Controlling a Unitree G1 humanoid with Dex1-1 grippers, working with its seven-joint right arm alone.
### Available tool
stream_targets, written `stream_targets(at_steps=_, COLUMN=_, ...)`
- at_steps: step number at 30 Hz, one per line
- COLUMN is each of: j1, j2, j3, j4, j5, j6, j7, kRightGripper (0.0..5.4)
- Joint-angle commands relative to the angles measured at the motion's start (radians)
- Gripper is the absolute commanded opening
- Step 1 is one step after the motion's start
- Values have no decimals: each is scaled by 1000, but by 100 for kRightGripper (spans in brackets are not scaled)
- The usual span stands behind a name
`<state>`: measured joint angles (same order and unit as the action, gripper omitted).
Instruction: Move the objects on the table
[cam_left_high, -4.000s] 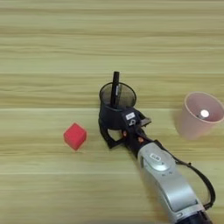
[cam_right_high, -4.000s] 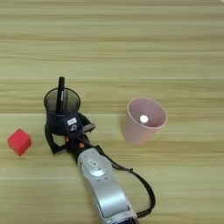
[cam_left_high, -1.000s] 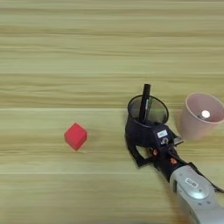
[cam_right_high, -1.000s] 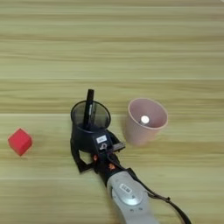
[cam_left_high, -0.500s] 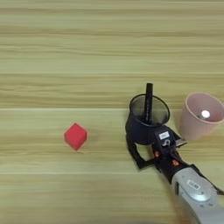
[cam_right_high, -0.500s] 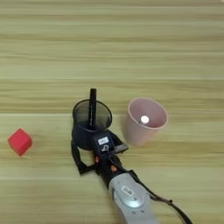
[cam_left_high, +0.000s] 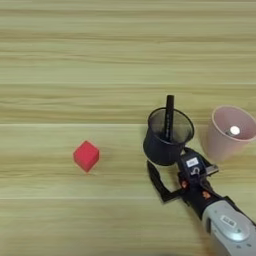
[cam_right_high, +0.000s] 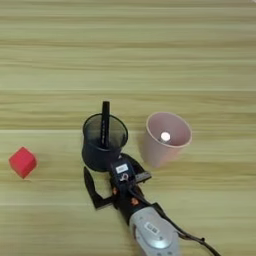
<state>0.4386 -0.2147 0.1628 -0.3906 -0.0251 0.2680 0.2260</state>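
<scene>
Gripper (cam_left_high: 172, 177) fingers spread apart, just in front of pen cup (cam_left_high: 167, 136), gripping nothing; cup upright beside pink cup (cam_left_high: 227, 133); cube (cam_left_high: 86, 155) well left on table (cam_left_high: 100, 60); risk: a retreating finger clips the cup, toppling it.

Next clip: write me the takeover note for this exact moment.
Right pincer: open, fingers spread just in front of the pen cup, not gripping it.
Pen cup: upright on the table, black pen standing in it, close beside a pink cup that holds a small white thing.
Red cube: alone, off to the left.
No goal is stated, so what is done or left cannot be judged.
</scene>
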Motion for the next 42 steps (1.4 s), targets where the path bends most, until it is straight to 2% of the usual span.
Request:
stream_targets(at_steps=1, j1=61, j2=-42, j3=-3, j4=6, j5=-27, j6=72, j7=5, kRightGripper=537)
stream_targets(at_steps=8, j1=89, j2=-67, j3=-15, j4=-34, j5=-21, j6=88, j7=20, kRightGripper=537)
stream_targets(at_steps=16, j1=192, j2=-113, j3=-9, j4=-179, j5=-7, j6=133, j7=70, kRightGripper=537)
stream_targets(at_steps=23, j1=251, j2=-183, j3=14, j4=-313, j5=37, j6=210, j7=166, kRightGripper=537)
stream_targets(at_steps=28, j1=243, j2=-205, j3=11, j4=-380, j5=72, j6=220, j7=213, kRightGripper=537)
stream_targets(at_steps=34, j1=177, j2=-211, j3=-43, j4=-474, j5=140, j6=215, j7=260, kRightGripper=537)
stream_targets(at_steps=42, j1=130, j2=-215, j3=-46, j4=-562, j5=227, j6=263, j7=290, kRightGripper=537)
